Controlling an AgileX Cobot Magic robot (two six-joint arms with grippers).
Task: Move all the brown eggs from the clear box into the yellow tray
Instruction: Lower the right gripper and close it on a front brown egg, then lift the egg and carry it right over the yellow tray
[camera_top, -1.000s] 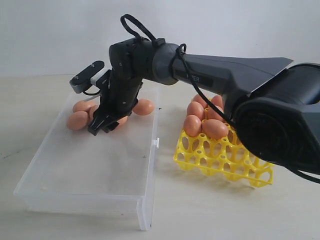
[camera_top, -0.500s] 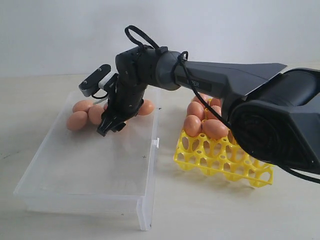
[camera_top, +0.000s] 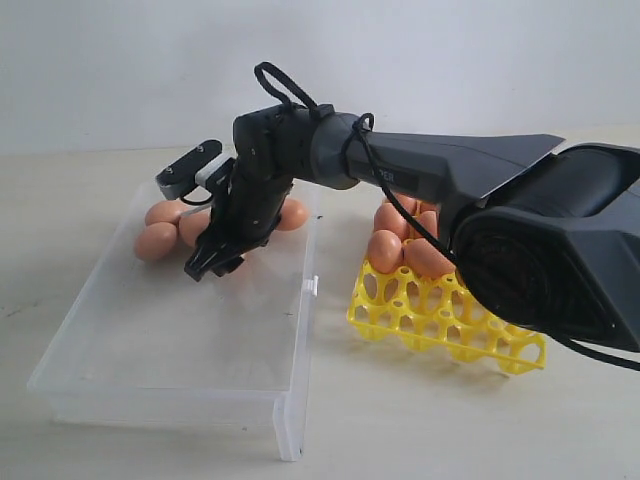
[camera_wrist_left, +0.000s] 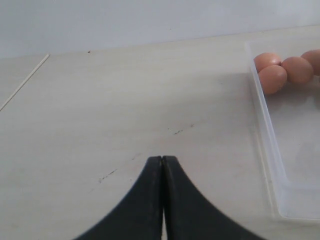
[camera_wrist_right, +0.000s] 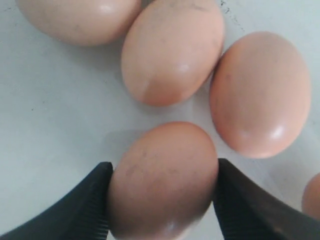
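My right gripper (camera_wrist_right: 164, 167) is shut on a brown egg (camera_wrist_right: 160, 182), with a black finger pressed against each side of it. In the exterior view this gripper (camera_top: 208, 263) hangs low over the far end of the clear box (camera_top: 170, 400). Three more brown eggs (camera_wrist_right: 172, 50) lie just beyond the held one, seen from outside as a cluster (camera_top: 160, 238) at the box's far wall. The yellow tray (camera_top: 440, 320) stands right of the box with several eggs (camera_top: 405, 245) in its far cups. My left gripper (camera_wrist_left: 162, 159) is shut and empty above bare table.
The right arm's dark body (camera_top: 520, 220) reaches across above the tray from the right. The left wrist view shows the box's side wall (camera_wrist_left: 265, 135) with eggs (camera_wrist_left: 280, 70) at its far end, and pale table (camera_wrist_left: 125, 110) beside it.
The right gripper has moved down a little, with the egg between its jaws. The jaws have drawn in slightly.
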